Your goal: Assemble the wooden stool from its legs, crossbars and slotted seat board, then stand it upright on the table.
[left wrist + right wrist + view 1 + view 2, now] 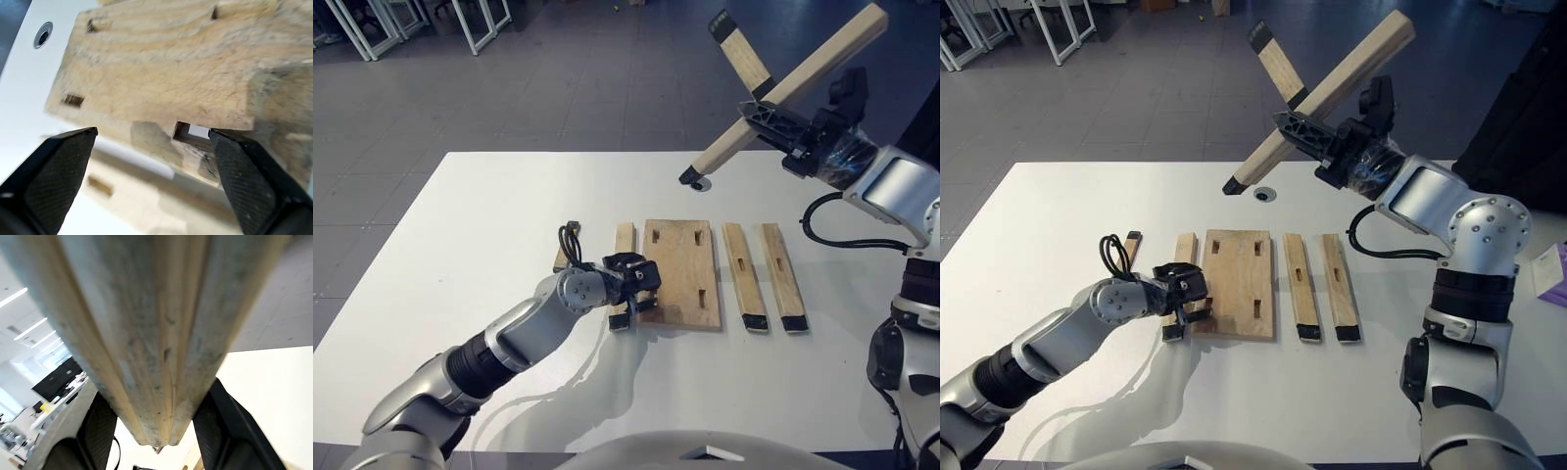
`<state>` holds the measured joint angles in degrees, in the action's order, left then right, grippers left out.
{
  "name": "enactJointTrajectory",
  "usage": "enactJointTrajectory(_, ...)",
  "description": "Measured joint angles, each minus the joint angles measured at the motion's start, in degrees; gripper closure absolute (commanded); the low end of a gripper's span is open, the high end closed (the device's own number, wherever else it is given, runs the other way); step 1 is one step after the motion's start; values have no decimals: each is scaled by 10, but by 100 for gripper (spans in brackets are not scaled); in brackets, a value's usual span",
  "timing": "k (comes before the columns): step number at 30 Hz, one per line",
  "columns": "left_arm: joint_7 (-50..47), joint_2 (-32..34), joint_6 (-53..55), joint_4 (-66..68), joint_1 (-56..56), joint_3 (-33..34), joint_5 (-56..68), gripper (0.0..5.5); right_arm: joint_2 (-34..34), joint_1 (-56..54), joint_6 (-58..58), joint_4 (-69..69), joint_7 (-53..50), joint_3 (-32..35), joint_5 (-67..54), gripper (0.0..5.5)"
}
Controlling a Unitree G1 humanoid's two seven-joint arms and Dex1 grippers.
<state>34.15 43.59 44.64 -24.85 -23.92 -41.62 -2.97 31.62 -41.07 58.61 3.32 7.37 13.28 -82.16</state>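
The slotted seat board [683, 269] lies flat at the table's middle. A black-tipped wooden leg [625, 238] lies along its left edge, and two more legs [741, 274] [781, 274] lie to its right. My left gripper [636, 286] sits low at the board's near-left corner, over that left leg's black end. Its fingers [54, 176] stand wide apart in the left wrist view, with the board [161, 63] beyond them. My right gripper [773, 117] is shut on a crossed pair of wooden bars [822, 54], held high over the table's far right; the bar [146, 333] sits between its fingers [102, 431].
A small dark-tipped piece [1134, 245] lies left of the legs, near the left arm's cable loop. A round hole [1263, 194] sits in the white table [460, 245] behind the board. Open table surface lies to the left and front right. Chair frames stand on the floor far behind.
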Motion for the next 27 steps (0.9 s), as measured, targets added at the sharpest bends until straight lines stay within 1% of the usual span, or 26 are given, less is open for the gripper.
enactJointTrajectory(1,20,20,-2,-4,-7,-7,-12,130,0,-1,-11,5,2,3,18,346)
enactJointTrajectory(4,64,48,-20,-6,-13,-15,-38,130,-1,-2,-30,7,14,8,65,346)
enactJointTrajectory(7,94,68,-29,-16,-7,-14,-56,130,-1,2,-49,-4,48,-8,124,346)
enactJointTrajectory(13,119,83,-46,-33,26,15,-62,130,2,93,-56,-27,186,-84,220,346)
enactJointTrajectory(17,127,80,-64,-23,33,25,-67,130,9,98,-69,-20,283,-122,272,346)
enactJointTrajectory(22,135,76,-85,-12,41,36,-73,130,10,77,-115,58,418,-191,372,346)
enactJointTrajectory(25,143,76,-94,-7,44,42,-74,130,3,48,-157,134,491,-229,435,346)
enactJointTrajectory(27,148,75,-100,-3,42,43,-75,130,-3,29,-185,185,534,-240,466,346)
